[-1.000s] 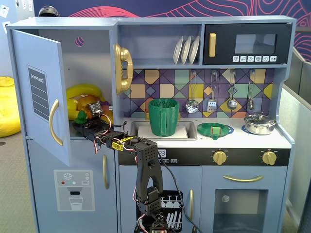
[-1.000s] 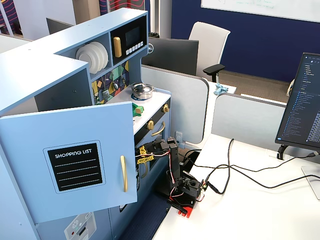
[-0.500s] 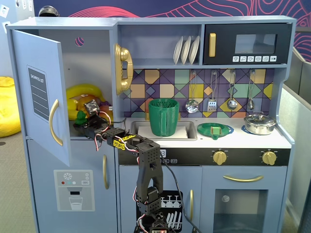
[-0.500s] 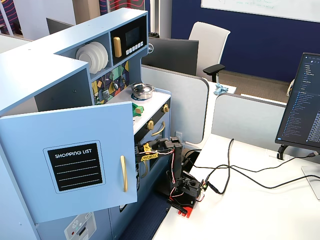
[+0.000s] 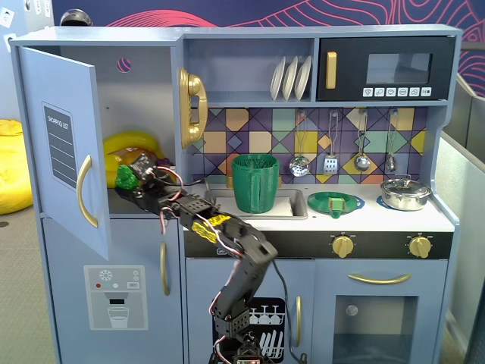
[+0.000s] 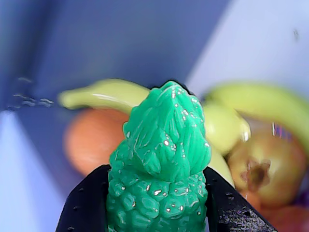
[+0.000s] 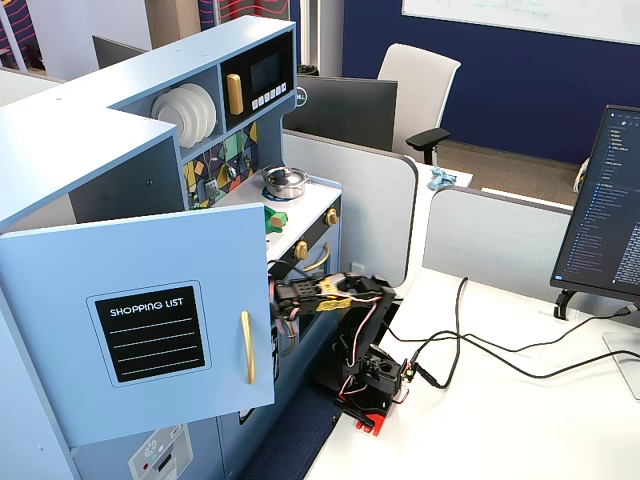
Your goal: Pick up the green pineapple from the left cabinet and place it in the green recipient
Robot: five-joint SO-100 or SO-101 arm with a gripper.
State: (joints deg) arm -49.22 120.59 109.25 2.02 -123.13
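The black two-finger gripper (image 6: 159, 212) is clamped on the small bumpy green plastic pineapple (image 6: 159, 174), one jaw pressed to each side of its knobbly oval body, the spiky crown rising past the fingertips. In a fixed view the pineapple (image 5: 125, 176) hangs inside the tall blue-grey cupboard (image 5: 148, 83), whose flat door (image 5: 64, 136) with its curved gold handle stands wide open beside the jaws. Beyond the jaws lie smooth yellow bananas (image 6: 104, 92) and a round orange fruit (image 6: 89, 140). The ribbed dark-green cup (image 5: 255, 182) stands well apart, in the sink off to the side of the jaws.
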